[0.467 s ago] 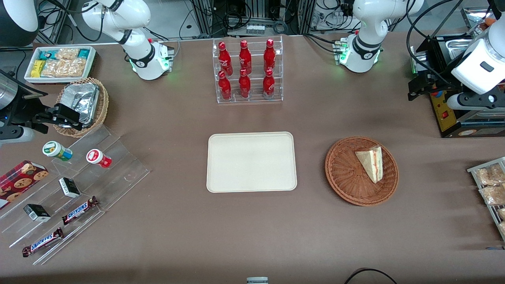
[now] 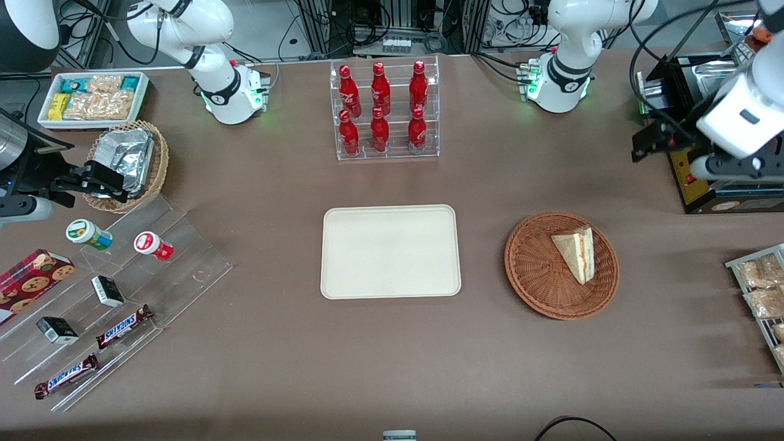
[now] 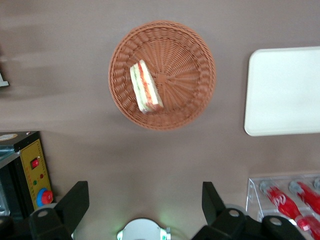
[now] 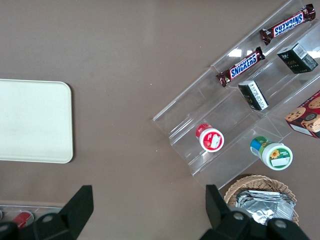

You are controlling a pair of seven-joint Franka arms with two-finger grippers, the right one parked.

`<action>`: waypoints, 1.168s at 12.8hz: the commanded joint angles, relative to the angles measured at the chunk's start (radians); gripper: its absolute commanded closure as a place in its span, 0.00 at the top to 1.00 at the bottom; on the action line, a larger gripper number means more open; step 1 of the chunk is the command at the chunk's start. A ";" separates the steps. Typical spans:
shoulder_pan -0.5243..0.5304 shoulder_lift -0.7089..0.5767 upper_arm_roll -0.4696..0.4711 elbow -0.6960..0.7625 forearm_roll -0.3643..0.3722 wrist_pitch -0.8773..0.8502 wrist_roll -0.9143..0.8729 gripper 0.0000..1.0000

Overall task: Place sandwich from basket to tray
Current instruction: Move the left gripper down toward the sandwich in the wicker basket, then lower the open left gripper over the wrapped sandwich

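Presently: sandwich (image 2: 576, 253) in basket (image 2: 539, 275), mid-tabletop (image 2: 392, 367); claw (image 3: 145, 205) wide open, empty, high nearby for approach; tray (image 2: 390, 251) bare.

The left arm's gripper (image 3: 142, 200) hangs high above the table, wrist pointing straight down, its two fingers (image 3: 75, 200) spread wide apart.

End effector (image 3: 144, 202) fingertips cropped.
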 commanded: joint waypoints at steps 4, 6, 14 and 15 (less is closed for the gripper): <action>0.012 -0.056 0.029 -0.299 0.008 0.319 -0.041 1.00; 0.012 -0.100 0.026 -0.426 0.008 0.446 -0.099 1.00; 0.012 -0.142 0.005 -0.681 0.005 0.718 -0.242 1.00; 0.012 -0.137 0.005 -0.690 0.005 0.729 -0.277 1.00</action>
